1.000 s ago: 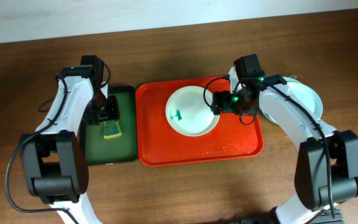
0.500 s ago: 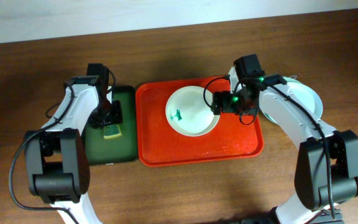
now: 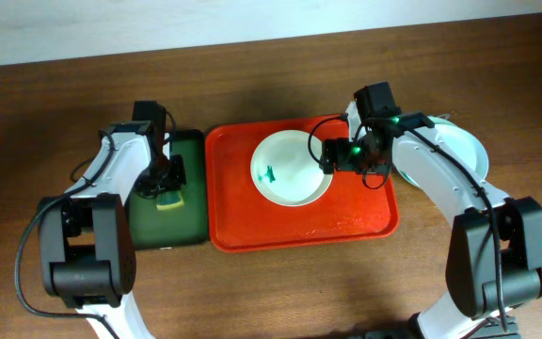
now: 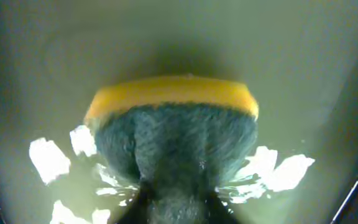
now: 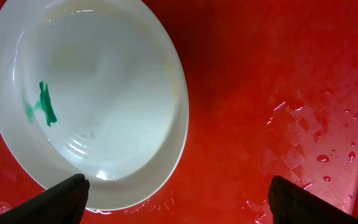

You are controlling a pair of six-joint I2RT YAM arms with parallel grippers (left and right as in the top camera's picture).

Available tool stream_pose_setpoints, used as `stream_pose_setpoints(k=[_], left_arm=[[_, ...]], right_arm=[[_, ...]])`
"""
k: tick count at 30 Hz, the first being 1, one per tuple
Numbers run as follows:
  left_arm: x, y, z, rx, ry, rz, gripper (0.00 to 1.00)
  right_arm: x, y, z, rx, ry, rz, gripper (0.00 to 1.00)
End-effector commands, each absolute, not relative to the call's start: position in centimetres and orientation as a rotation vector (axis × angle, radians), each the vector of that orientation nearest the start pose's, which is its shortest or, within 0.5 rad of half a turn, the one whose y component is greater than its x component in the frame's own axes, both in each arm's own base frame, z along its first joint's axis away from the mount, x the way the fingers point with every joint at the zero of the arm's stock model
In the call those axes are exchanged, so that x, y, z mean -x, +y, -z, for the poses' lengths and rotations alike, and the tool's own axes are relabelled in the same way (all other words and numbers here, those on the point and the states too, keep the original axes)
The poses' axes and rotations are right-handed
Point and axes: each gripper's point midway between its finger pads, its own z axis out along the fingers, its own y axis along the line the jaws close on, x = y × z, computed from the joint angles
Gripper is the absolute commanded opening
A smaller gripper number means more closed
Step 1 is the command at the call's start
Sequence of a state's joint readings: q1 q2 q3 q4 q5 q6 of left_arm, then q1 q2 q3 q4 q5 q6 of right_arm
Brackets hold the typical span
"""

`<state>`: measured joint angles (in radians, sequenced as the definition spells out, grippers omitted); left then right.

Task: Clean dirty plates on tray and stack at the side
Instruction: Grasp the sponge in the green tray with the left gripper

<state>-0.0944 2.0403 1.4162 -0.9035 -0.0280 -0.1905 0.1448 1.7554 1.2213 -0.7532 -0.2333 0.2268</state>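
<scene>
So the left gripper (image 4: 178, 214), at the bottom edge of its wrist view, is pinching the sponge (image 4: 176, 130) tight over the wet green tray (image 4: 303, 62). The right gripper (image 5: 176, 190) is hanging wide open, gripping nothing. Past its fingers, the smeared plate (image 5: 98, 93) is sitting upper left on the red tray (image 5: 260, 74).

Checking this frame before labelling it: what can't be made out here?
Overhead: the right arm covers most of the white plate beside the red tray; how many are stacked is unclear.
Left wrist: the bottom edge cuts off the sponge's pinched lower end.
Right wrist: the top edge cuts off the smeared plate's rim.
</scene>
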Motion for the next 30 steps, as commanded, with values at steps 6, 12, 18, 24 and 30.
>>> stream_pose_setpoints(k=[6,12,18,24,30], left_arm=[[-39.5,-3.2,-4.1,0.149,3.022,-0.027,0.0],[-39.8,-3.2,-7.8,0.146,2.931,-0.007,0.0],[-39.7,-3.2,-7.8,0.146,2.937,-0.008,0.0],[-39.6,-3.2,-7.8,0.146,2.94,-0.008,0.0],[-39.5,-3.2,-7.8,0.146,2.943,-0.009,0.0]], right_arm=[[-36.6,9.4,-7.0,-0.054,2.896,-0.391,0.48],[-35.9,9.1,-6.4,-0.06,2.922,-0.371,0.45],[-37.0,8.9,-4.6,-0.051,2.841,-0.351,0.49],[-37.7,8.7,-3.8,-0.05,2.794,-0.331,0.44],[-37.4,8.7,-3.5,-0.061,2.801,-0.333,0.35]])
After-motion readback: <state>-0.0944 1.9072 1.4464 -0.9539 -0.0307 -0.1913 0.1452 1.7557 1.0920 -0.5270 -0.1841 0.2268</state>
